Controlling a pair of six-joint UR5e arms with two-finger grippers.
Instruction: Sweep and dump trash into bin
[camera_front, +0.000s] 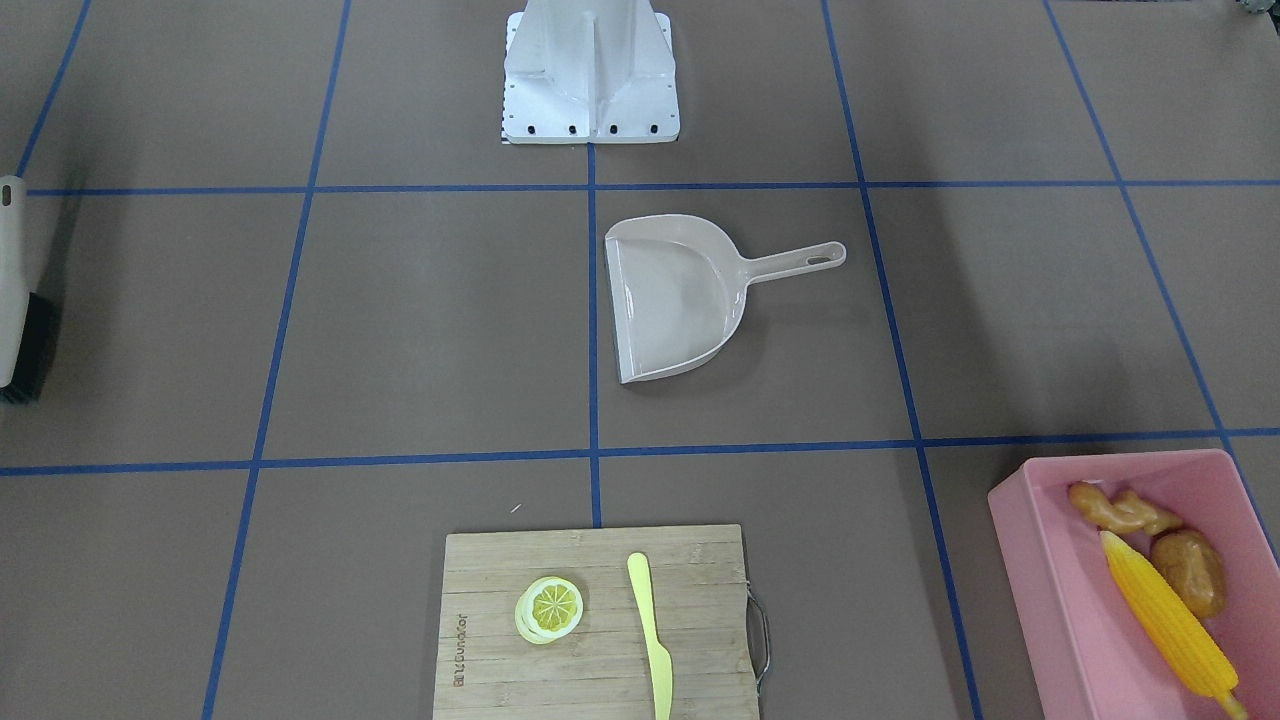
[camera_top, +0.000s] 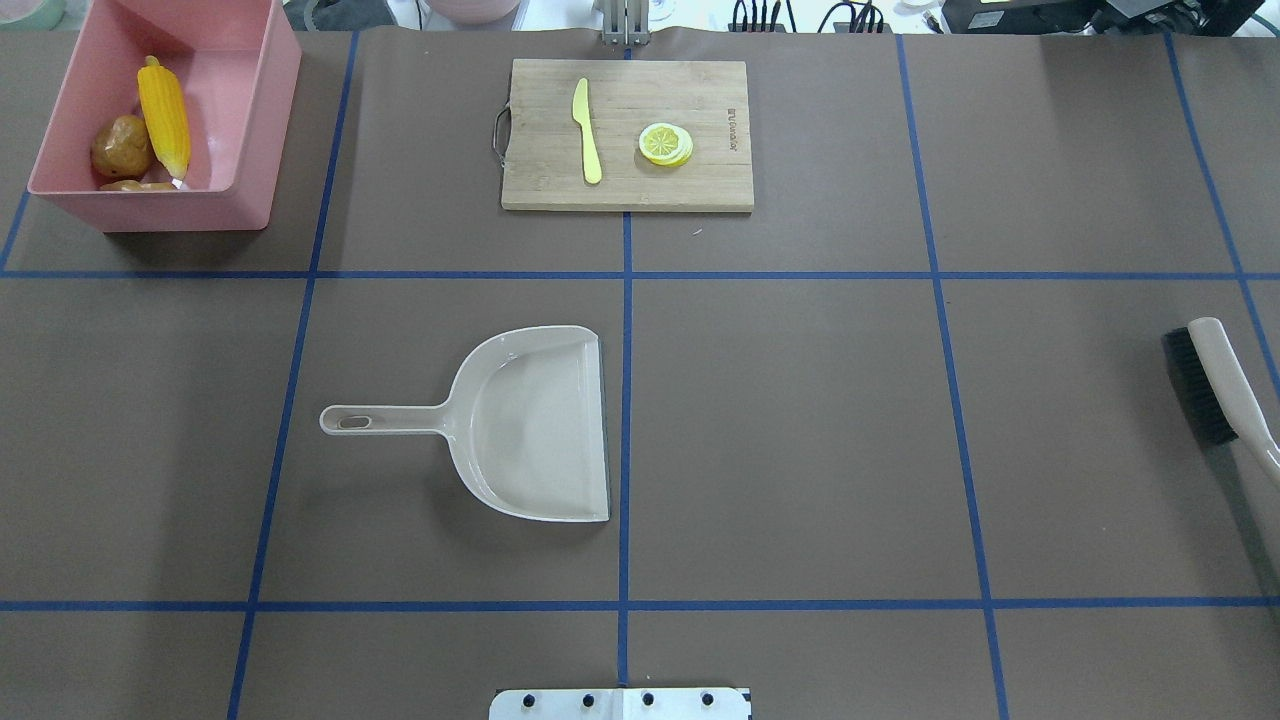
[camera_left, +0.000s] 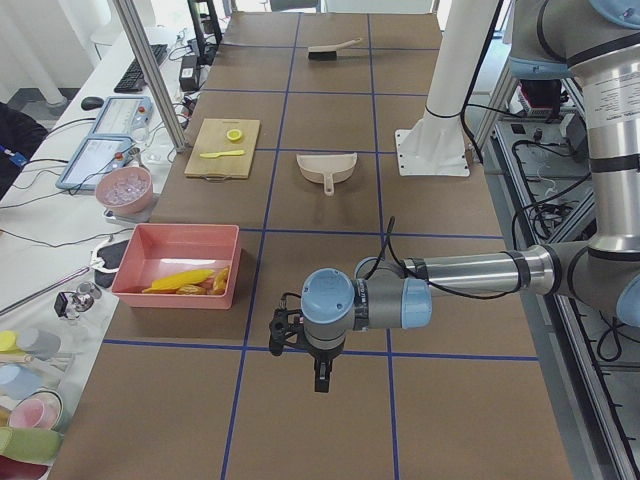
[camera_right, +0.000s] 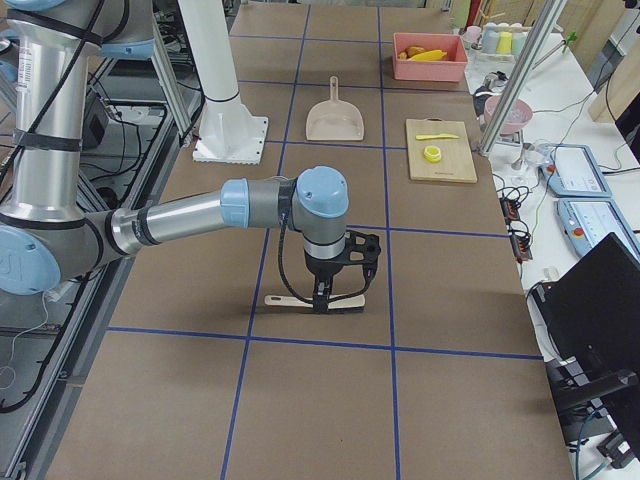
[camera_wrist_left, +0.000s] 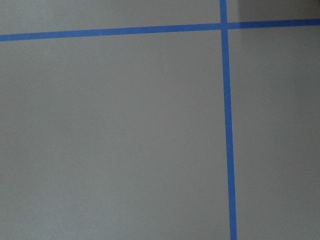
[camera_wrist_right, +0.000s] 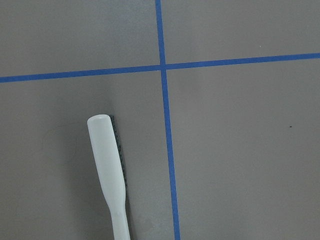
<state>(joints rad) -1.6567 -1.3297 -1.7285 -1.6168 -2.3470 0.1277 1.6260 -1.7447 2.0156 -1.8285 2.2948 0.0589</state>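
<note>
I am logging, by size:

- Desk (camera_top: 800, 400), carrying everything.
- Bin (camera_top: 160, 212), sitting at the far left corner.
- Dustpan (camera_top: 530, 430), lying mid-desk.
- Brush (camera_top: 1215, 385), lying by the right edge.
- Right fingers (camera_right: 318, 292), hanging at the brush; they are empty, but I cannot tell whether they are open or closed.
- Left fingers (camera_left: 320, 372), hovering near the left edge; I cannot tell their state.
- Corn cob (camera_top: 165, 115), potato (camera_top: 121, 147) and ginger root (camera_front: 1115, 510), lying inside the bin.

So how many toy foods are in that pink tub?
3 in the pink tub: the corn cob down the middle, the potato beside it, the ginger root at the robot-side end. None looks hidden.
</note>
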